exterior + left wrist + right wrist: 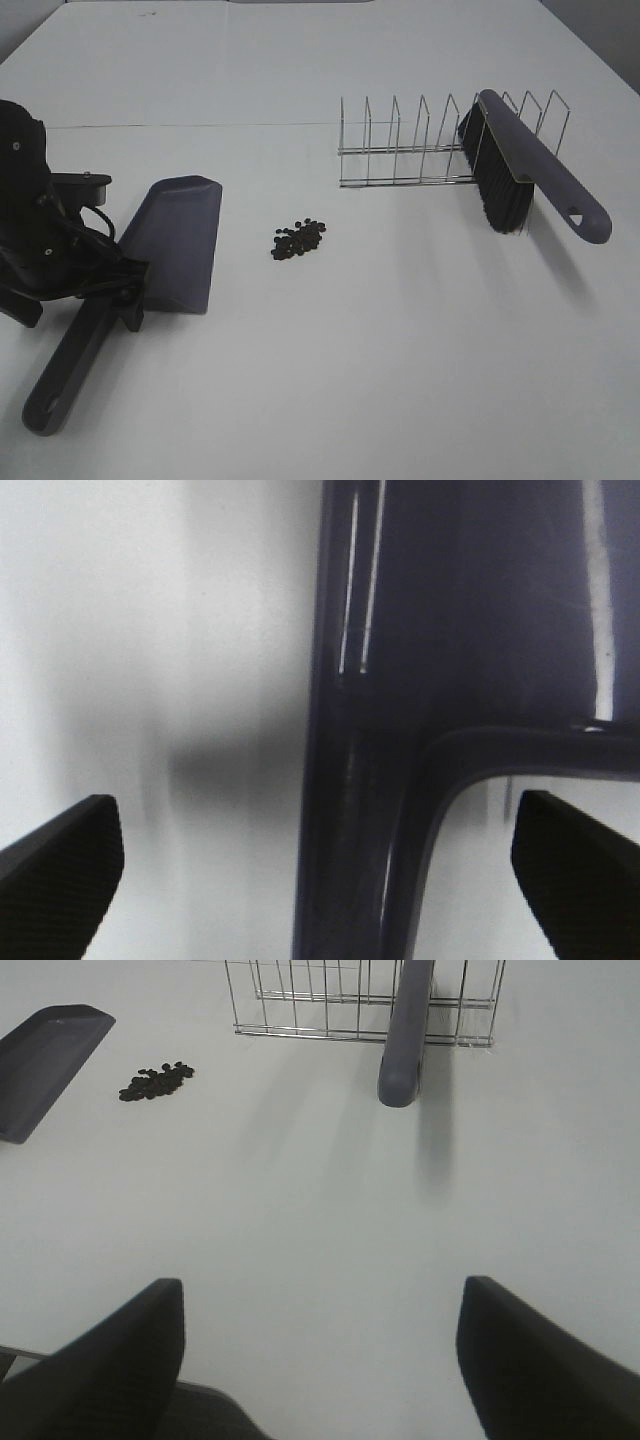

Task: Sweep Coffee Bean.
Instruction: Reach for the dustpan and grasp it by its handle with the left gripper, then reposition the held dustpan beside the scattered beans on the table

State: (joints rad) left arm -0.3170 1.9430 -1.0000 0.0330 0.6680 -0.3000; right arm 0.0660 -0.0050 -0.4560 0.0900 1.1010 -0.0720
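Observation:
A small pile of dark coffee beans [298,238] [155,1082] lies on the white table, just right of a grey-purple dustpan [178,240] [45,1060]. The pan's handle [70,370] [350,830] runs toward the front left. My left gripper [128,292] [320,870] is open and straddles the handle where it meets the pan, with both fingertips [60,865] clear of it. A black-bristled brush [530,165] leans in a wire rack. In the right wrist view its handle [405,1030] points toward my right gripper [320,1360], which is open, empty and well short of it.
The wire rack [420,150] [300,1005] stands at the back right, and the brush's bristles [497,190] rest against its right end. My left arm's black body [30,230] fills the left edge. White table [400,350] stretches between the beans and the front edge.

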